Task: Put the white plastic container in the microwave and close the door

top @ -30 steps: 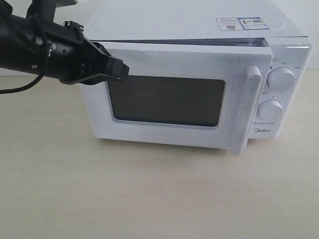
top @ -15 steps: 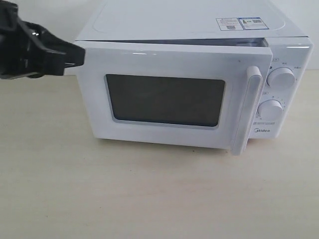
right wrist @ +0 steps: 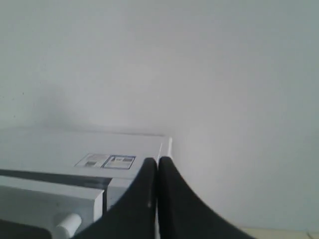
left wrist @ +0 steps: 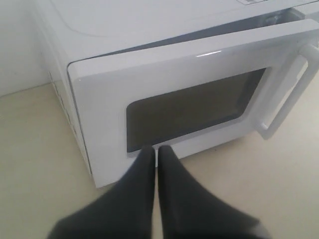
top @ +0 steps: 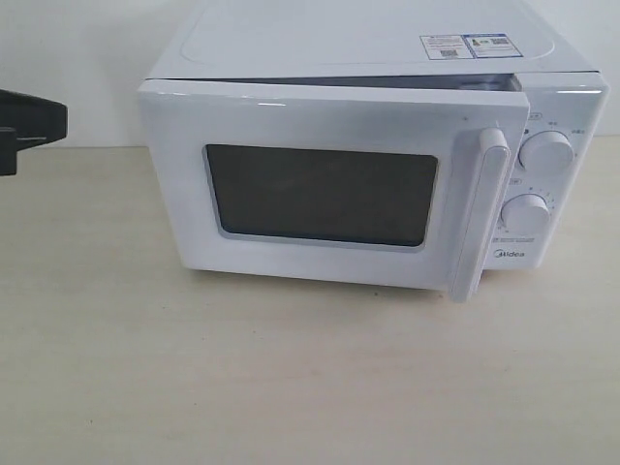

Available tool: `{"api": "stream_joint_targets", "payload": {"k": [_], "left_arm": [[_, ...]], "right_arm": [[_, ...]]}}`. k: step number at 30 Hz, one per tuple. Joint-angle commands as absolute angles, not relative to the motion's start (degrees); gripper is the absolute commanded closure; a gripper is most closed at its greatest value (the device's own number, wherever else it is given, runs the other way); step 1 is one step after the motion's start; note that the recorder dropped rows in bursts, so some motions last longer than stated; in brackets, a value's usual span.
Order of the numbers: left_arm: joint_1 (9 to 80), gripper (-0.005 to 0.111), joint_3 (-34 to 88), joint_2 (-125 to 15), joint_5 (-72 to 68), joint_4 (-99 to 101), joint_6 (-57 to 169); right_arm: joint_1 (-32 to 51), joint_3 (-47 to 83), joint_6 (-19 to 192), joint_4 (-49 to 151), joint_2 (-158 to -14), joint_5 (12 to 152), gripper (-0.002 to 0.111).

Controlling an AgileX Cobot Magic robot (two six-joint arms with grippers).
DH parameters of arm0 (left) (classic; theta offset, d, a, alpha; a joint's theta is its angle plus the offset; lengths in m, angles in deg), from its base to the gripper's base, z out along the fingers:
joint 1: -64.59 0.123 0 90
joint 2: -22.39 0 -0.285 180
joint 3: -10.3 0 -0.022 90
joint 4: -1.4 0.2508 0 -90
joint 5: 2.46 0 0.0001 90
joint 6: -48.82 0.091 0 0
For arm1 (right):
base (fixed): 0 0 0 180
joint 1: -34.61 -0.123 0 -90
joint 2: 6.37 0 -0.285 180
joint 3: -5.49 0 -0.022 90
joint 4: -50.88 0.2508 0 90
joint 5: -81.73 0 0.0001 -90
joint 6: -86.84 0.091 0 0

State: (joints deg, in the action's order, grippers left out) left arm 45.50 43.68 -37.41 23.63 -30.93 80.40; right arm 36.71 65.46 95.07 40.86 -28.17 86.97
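The white microwave (top: 368,44) stands on the table at centre right. Its door (top: 320,121), with a dark window and a vertical bar handle (top: 484,213), is almost shut; a thin dark gap shows along its top at the handle side. The white plastic container is out of view. My left gripper (top: 48,121) is shut and empty at the left edge of the exterior view, well clear of the door. In the left wrist view it (left wrist: 157,149) points at the door (left wrist: 104,114). My right gripper (right wrist: 158,162) is shut and empty, up beside the microwave's top (right wrist: 60,144).
Two round knobs (top: 547,152) (top: 528,213) sit on the panel right of the door. Labels (top: 465,46) lie on the microwave's top. The beige table (top: 291,387) stretches out in front, and a white wall (right wrist: 199,64) stands behind.
My left gripper has drawn back to the left, from the door's upper left corner to the frame's edge. The door has stayed slightly ajar.
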Motion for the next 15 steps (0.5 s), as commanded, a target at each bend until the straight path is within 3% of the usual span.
{"api": "stream_joint_targets", "payload": {"k": [1,4,9,15], "left_arm": [[45.67,0.102,43.91,-37.26,24.26,-30.64,79.54],[45.67,0.102,43.91,-37.26,24.89,-30.64,79.54],[45.67,0.102,43.91,-37.16,27.76,-30.51,79.64],[45.67,0.102,45.01,-34.25,24.35,-30.51,78.57]], "right_arm": [[31.11,62.36,95.69,39.56,-38.15,86.44,0.108],[22.58,60.88,95.69,35.85,-43.82,87.04,0.108],[-2.09,60.22,95.69,32.92,-55.89,98.08,0.108],[-10.29,60.22,95.69,33.81,-58.32,106.67,0.108]]}}
